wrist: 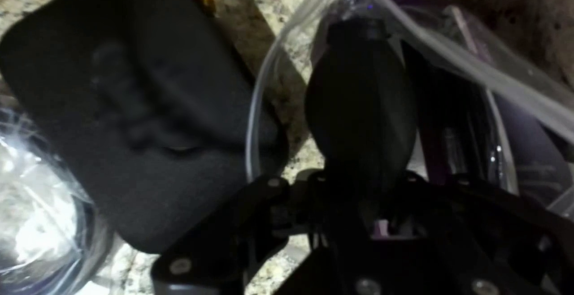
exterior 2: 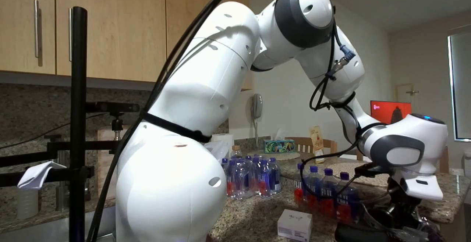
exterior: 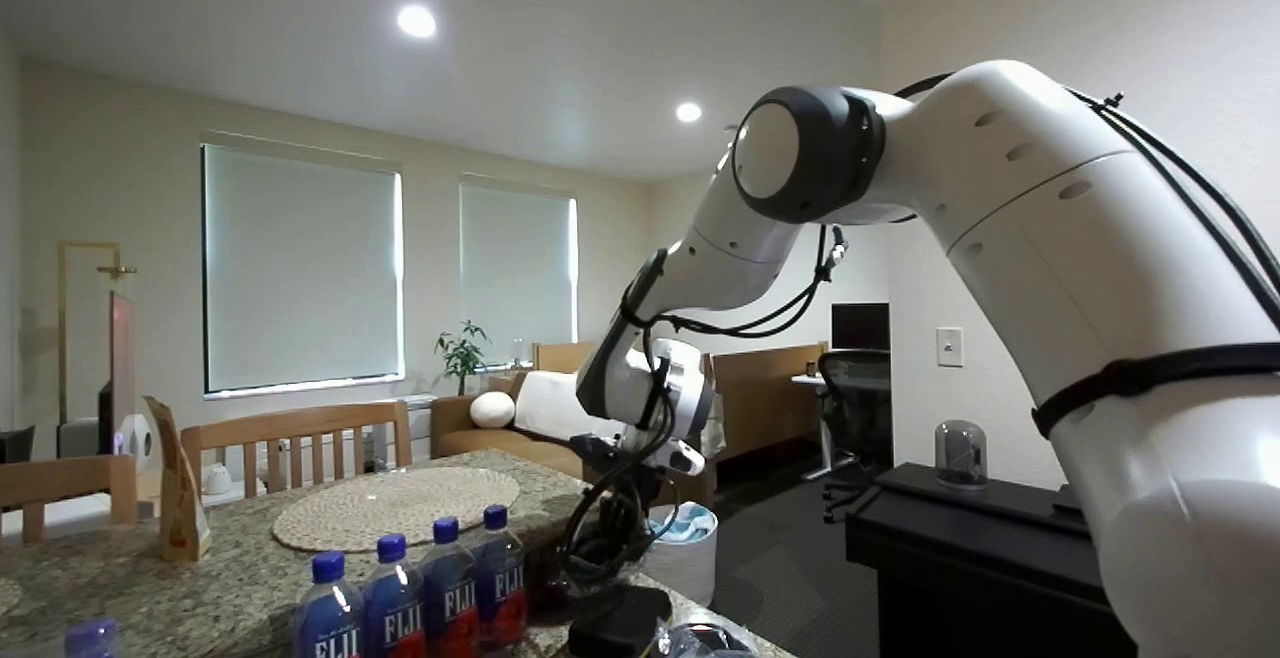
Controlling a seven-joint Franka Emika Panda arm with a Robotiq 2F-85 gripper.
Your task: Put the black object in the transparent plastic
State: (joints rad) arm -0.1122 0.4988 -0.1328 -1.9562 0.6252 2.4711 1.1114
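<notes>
Wrist view. Claw (wrist: pixel 365 185) clamped on the near end of the black object (wrist: pixel 358 102), a bulb-shaped body narrowing to a collar. A clear plastic bag (wrist: pixel 471 64) arcs round it at left, top and right; cannot tell whether the object is inside it or above it. Just beside, at left, a black case (wrist: pixel 130 178) with rounded corners lies on the speckled tabletop (wrist: pixel 273 8). Next to the case: glossy wrap (wrist: pixel 36 214), contents not readable.

In an exterior view, the claw is low over the tabletop, near the edge beyond which a white bin (exterior: pixel 690 563) stands; jaws too dark to read here. Four water bottles (exterior: pixel 452 588) stand upright in a row, the end one near the claw. Behind them a woven mat (exterior: pixel 400 508) reaches toward the far edge; a paper bag (exterior: pixel 180 488) stands farther along, a wooden chair (exterior: pixel 300 423) beyond that edge.

In an exterior view, the claw is toward the tabletop corner at right. A white box (exterior 2: pixel 294 224) lies in front of the row. Farther from that corner, a bottle cluster (exterior 2: pixel 254 177), with a tissue box (exterior 2: pixel 279 146) behind.
</notes>
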